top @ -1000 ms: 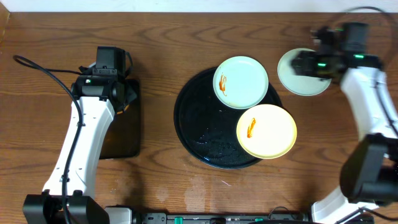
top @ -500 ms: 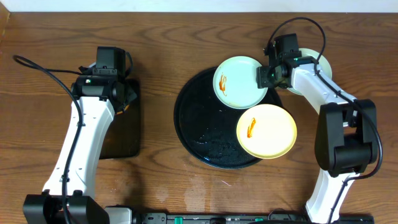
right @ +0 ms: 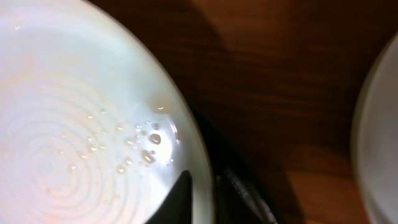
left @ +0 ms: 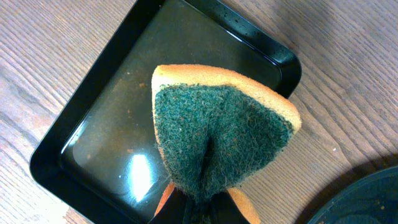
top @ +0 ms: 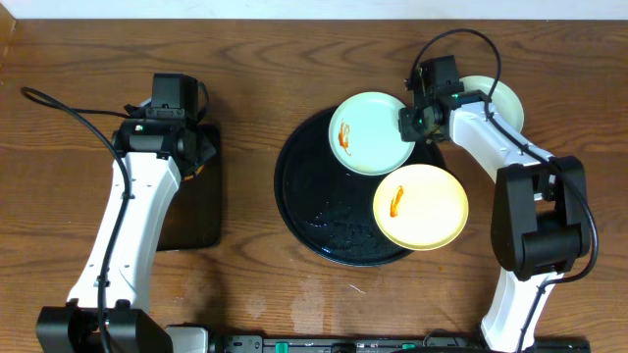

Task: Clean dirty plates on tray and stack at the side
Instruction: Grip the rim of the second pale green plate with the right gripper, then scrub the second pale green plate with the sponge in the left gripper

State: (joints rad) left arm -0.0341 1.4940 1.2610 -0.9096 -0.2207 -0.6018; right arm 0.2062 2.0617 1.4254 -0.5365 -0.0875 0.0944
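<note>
the right gripper (top: 416,122) pinches the right-hand rim of a mint-blue plate (top: 371,133), its jaws drawn in tight on either face of the edge, the wrist view shows, with water beads (right: 149,138) dotting the plate's surface. the plate, marked by an orange smear (top: 343,137), sits on the upper right of the round black tray (top: 314,196), just beside a yellow plate (top: 422,208) that overhangs the tray's right rim. a third pale plate (top: 498,96) lies on the table (top: 255,59) beyond the tray, partly behind the arm. across the table, the left gripper (left: 198,208) clamps a folded, green-faced sponge (left: 217,130) above a rectangular black tray (left: 93,137).
</note>
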